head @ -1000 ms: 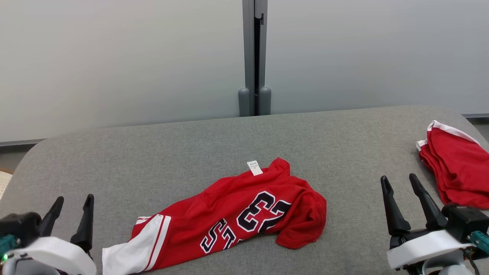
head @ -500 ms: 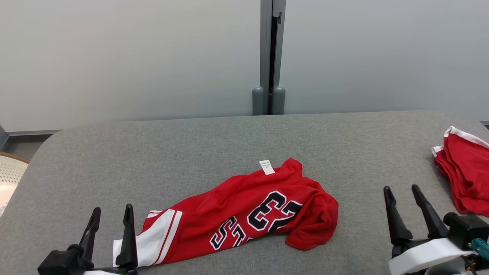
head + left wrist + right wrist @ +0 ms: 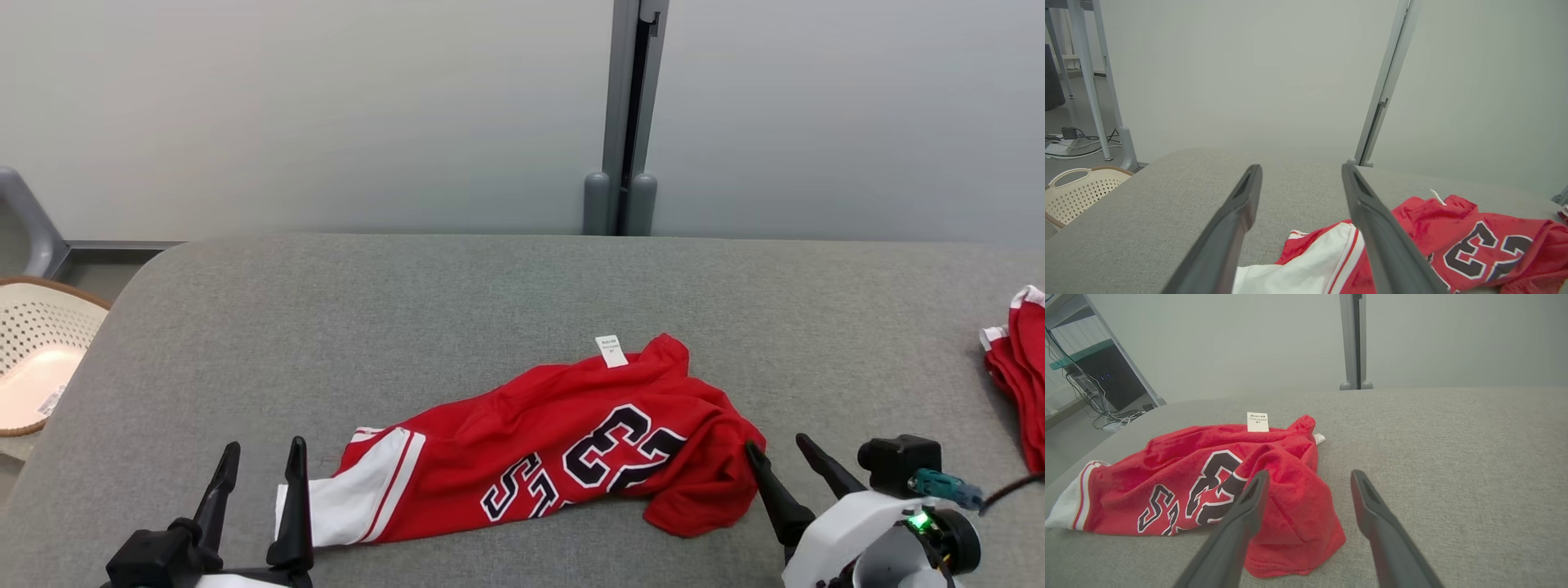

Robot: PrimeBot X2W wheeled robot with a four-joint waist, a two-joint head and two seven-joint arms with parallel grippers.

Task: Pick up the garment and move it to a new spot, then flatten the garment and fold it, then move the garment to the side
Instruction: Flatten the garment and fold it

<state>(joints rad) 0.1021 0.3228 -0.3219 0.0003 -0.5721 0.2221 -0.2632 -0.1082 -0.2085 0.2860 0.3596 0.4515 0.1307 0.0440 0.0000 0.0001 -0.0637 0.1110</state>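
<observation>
though wide apart, left claw (image 3: 265, 445) and right claw (image 3: 775, 443) empty beside garment (image 3: 555, 441)

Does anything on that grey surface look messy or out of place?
Yes. The red jersey lies crumpled in the middle of the table, its right end bunched into folds, and a white tag sticks out at its far edge. Nothing looks torn or spilled.

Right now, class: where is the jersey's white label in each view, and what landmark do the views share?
Head view: white label, centre, at the far edge of the red jersey.
Left wrist view: label, lower right.
Right wrist view: label, left of centre.
Shared landmark: the grey post behind.
</observation>
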